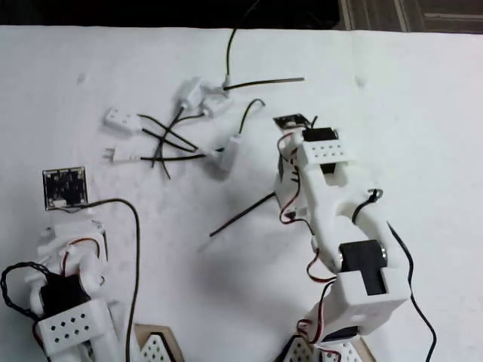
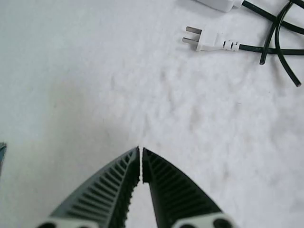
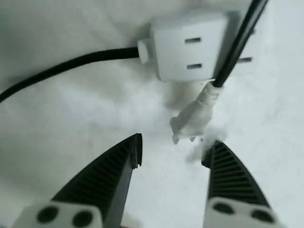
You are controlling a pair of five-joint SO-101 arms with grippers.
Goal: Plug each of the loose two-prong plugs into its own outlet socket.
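Two-prong plug (image 1: pixel 113 156), white, is seen lying loose on the white counter (image 1: pixel 392 105) in the upper left of the high view. It is placed just below an outlet socket (image 1: pixel 121 118) and is not inserted. The left hand (image 2: pixel 140 151) is shown over the counter with its fingers pressed together, well apart from that plug. The right hand (image 3: pixel 173 142) is spread apart. A second plug (image 3: pixel 192 118) is shown lying unclamped just off its fingertips, just beside a second socket (image 3: pixel 187 47).
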